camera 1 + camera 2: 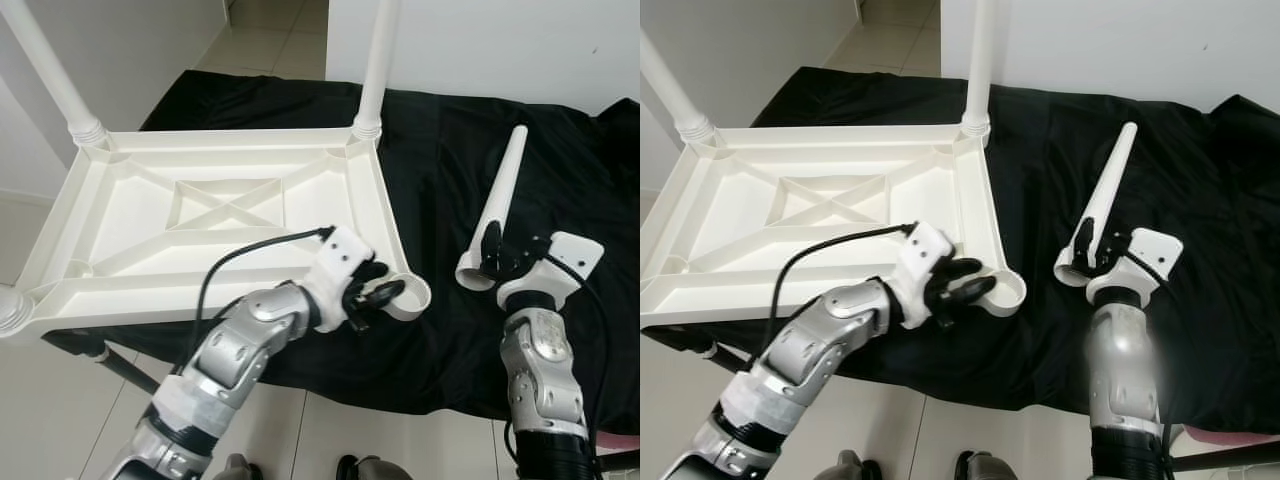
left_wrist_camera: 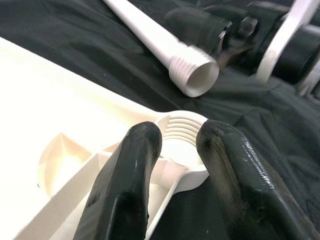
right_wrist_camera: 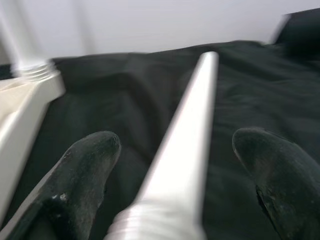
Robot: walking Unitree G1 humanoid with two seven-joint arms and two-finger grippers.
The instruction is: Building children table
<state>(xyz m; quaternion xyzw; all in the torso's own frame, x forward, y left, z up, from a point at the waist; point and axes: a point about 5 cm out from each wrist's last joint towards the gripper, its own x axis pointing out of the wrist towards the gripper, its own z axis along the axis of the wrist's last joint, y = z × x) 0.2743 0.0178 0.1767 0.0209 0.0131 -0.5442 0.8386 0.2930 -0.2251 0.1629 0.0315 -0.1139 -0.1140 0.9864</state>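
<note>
A: Where's the loose leg [image 1: 497, 203]?
B: Lying on the black cloth [image 1: 440, 160], between the spread fingers of the right end effector [image 1: 497, 251].
A: And the left end effector [image 1: 375, 290]?
B: Open around the upturned table's [image 1: 215, 215] empty corner socket [image 2: 181, 137]

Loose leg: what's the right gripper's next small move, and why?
Probably close the right gripper on the loose leg. Its fingers stand open on either side of the leg's threaded end, and the leg lies flat on the black cloth. The left gripper already sits at the tabletop's empty corner socket, which seems to await this leg.
</note>
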